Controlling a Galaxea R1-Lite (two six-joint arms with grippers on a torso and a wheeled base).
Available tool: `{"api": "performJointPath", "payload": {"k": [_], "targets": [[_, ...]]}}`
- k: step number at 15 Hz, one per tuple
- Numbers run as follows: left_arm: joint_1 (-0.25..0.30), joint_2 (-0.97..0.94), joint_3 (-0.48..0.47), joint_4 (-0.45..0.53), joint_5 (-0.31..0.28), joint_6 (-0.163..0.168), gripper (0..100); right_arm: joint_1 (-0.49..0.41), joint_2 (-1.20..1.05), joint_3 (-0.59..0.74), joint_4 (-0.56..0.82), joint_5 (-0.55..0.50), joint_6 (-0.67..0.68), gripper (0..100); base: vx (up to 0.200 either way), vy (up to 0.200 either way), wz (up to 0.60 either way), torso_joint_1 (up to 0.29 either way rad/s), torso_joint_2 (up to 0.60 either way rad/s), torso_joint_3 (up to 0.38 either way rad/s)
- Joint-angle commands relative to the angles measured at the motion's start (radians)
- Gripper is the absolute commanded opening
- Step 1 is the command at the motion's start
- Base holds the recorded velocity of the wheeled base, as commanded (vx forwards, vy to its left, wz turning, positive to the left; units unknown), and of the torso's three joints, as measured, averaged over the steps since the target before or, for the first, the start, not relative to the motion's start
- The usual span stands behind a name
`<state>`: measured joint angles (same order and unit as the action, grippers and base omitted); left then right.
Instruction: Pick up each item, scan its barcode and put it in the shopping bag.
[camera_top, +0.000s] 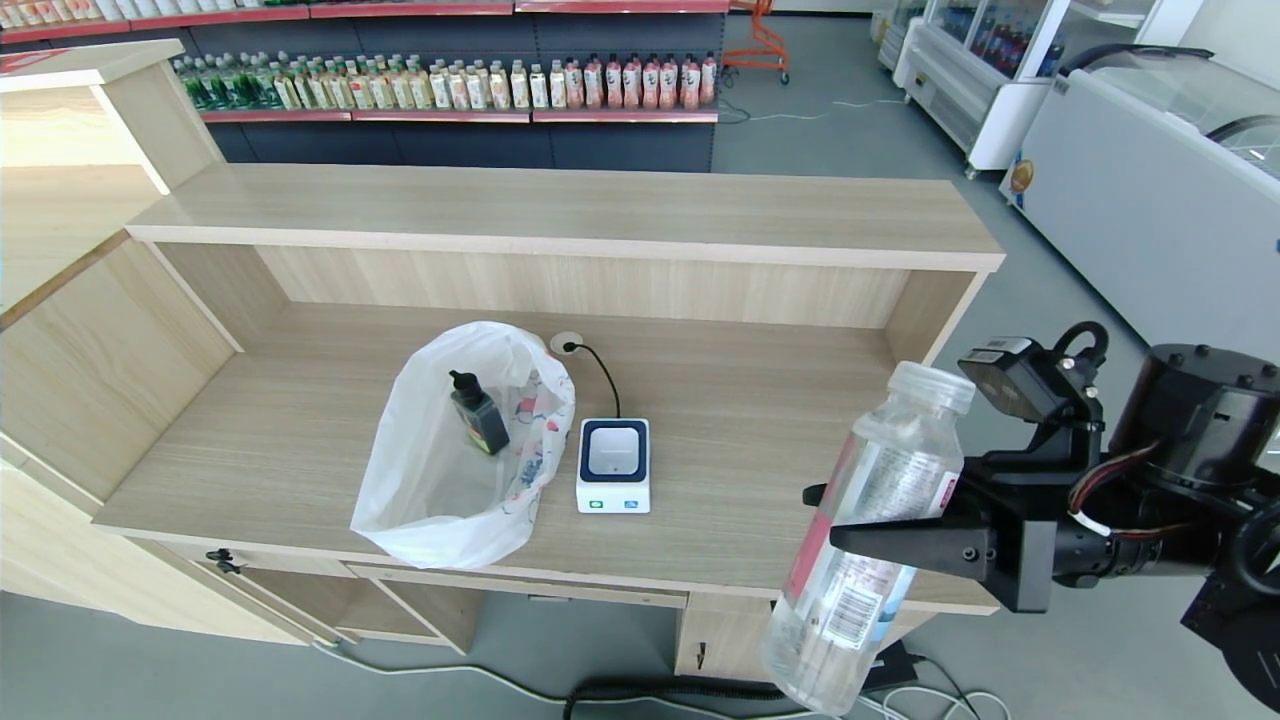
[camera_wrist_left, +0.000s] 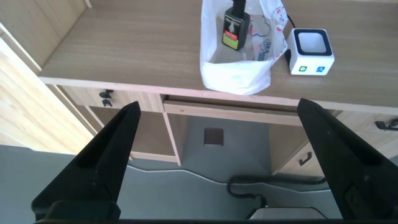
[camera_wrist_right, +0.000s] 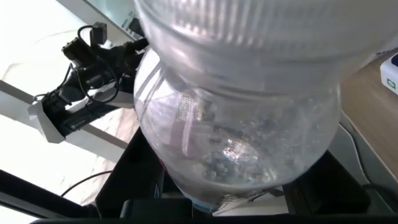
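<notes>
Right gripper (camera_top: 868, 522) is clamping a clear plastic bottle (camera_top: 900, 450) around its middle, holding it tilted off the counter's (camera_top: 760, 420) front right corner, white cap pointing up and away, base hanging lower and nearer. Seen from the right wrist camera, the bottle (camera_wrist_right: 236, 143) is sitting pressed between the dark fingers. Its label is facing upward, showing a red stripe and a barcode (camera_top: 852, 610); the remaining print is too small to read.

To the gripper's left, a bare stretch of wooden countertop is lying open as far as the barcode scanner (camera_top: 613, 465), a white box with a dark-framed window, its cable (camera_top: 600, 375) running back to a grommet. Just beyond the scanner, the white shopping bag (camera_top: 440, 480) is standing open, holding a dark bottle (camera_top: 478, 412). A raised shelf (camera_top: 560, 210) is overhanging the counter's far edge.

Left gripper (camera_wrist_left: 219, 107) is hovering before the counter's front edge, fingers spread wide apart, gripping nothing.
</notes>
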<state>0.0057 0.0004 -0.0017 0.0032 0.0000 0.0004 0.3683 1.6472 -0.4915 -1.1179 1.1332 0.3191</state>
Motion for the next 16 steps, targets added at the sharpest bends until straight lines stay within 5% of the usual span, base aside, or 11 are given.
{"api": "performJointPath", "payload": {"k": [1, 16], "targets": [[0.000, 0.000, 0.000, 0.000, 0.000, 0.000, 100, 0.006, 0.013, -0.001, 0.000, 0.000, 0.000, 0, 0.000, 0.000, 0.00, 0.000, 0.00, 0.000], [0.000, 0.000, 0.000, 0.000, 0.000, 0.000, 100, 0.021, 0.020, -0.001, 0.003, -0.001, 0.000, 0, 0.000, 0.000, 0.00, 0.000, 0.00, 0.000]]}}
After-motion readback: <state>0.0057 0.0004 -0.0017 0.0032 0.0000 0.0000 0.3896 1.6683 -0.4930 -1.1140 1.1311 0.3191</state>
